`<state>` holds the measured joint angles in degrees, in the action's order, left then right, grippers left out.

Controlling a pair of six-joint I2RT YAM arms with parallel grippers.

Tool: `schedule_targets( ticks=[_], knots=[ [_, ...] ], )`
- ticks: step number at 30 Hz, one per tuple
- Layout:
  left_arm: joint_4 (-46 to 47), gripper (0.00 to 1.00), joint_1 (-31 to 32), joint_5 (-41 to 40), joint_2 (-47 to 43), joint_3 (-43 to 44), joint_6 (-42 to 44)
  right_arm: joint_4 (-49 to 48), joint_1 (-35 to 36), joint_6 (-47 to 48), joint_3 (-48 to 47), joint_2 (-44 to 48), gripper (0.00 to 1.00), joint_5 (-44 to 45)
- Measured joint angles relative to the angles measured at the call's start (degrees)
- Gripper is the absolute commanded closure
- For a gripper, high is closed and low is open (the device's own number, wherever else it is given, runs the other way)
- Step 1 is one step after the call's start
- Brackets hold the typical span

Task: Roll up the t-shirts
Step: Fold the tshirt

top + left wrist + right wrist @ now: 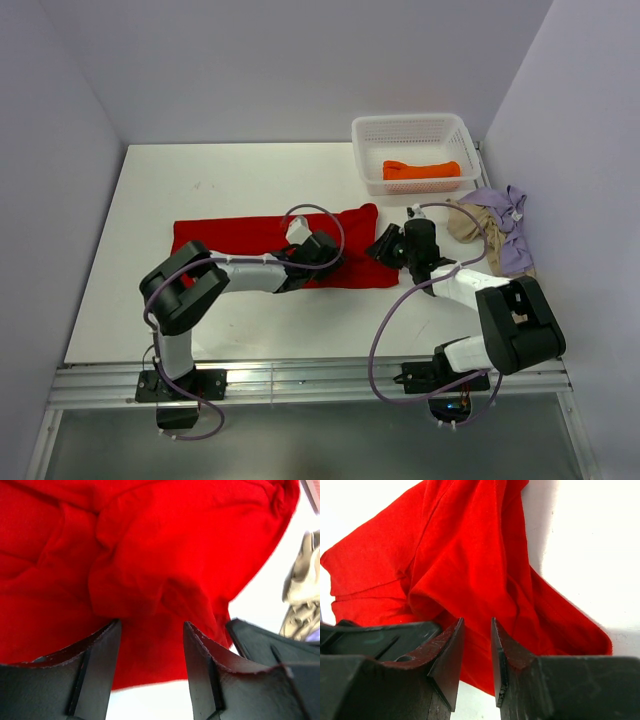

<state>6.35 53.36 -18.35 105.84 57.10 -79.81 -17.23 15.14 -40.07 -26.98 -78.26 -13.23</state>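
The bright red t-shirt [250, 240] lies spread across the middle of the table, its right end bunched in folds. My left gripper [318, 252] is low over its near right edge, jaws wide open with red cloth [165, 570] between the fingertips [111, 635], not pinched. My right gripper [388, 246] is at the shirt's right end [470, 555], jaws open by a narrow gap, cloth showing between them. The orange t-shirt [421, 169] lies rolled in the basket. The beige t-shirt [478, 222] and lilac t-shirt [507, 235] lie crumpled at the right edge.
The white mesh basket [412, 128] stands at the back right. The two grippers are close together; the right one's finger [265, 640] shows in the left wrist view, the left one [370, 635] in the right wrist view. Walls close in left, back and right.
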Motion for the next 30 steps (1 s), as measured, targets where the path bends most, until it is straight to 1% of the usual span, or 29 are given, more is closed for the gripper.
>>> schedule_targets(
  ticks=[2, 9, 14, 20, 24, 25, 26, 28, 29, 30],
  knots=[
    [-0.11, 0.43, 0.20, -1.22, 1.68, 1.27, -0.35, -0.20, -0.13, -0.11, 0.00, -0.15, 0.65, -0.04],
    [-1.75, 0.44, 1.11, -5.18, 2.78, 4.31, -0.37, -0.55, -0.28, -0.55, -0.02, -2.29, 0.66, -1.20],
    [-2.64, 0.45, 1.11, -8.24, 2.75, 4.63, 0.20, -0.74, -0.57, -0.63, -0.09, -2.62, 0.66, -1.70],
    [-4.15, 0.46, 1.11, -10.03, 2.75, 4.63, 0.68, -0.81, -0.72, -0.76, -0.13, -2.62, 0.66, -2.29],
    [-4.96, 0.49, 1.11, -10.95, 2.75, 4.92, 1.25, -0.81, -0.81, -0.79, -0.13, -2.62, 0.66, -2.51],
    [-5.14, 0.50, 1.11, -11.39, 2.75, 5.05, 1.53, -0.81, -0.81, -0.79, -0.13, -2.62, 0.66, -2.51],
    [-5.25, 0.55, 1.11, -11.76, 2.75, 5.22, 1.77, -0.81, -0.83, -0.79, -0.13, -2.62, 0.66, -2.54],
    [-5.33, 0.59, 1.11, -12.63, 2.75, 5.62, 2.69, -0.81, -0.85, -0.79, -0.13, -2.62, 0.67, -2.60],
    [-5.33, 0.68, 1.11, -13.09, 2.75, 5.84, 3.10, -0.83, -0.90, -0.79, -0.13, -2.62, 0.67, -2.69],
    [-5.31, 0.73, 1.11, -13.51, 2.73, 6.03, 3.58, -0.83, -0.90, -0.79, -0.13, -2.62, 0.67, -2.71]
  ],
)
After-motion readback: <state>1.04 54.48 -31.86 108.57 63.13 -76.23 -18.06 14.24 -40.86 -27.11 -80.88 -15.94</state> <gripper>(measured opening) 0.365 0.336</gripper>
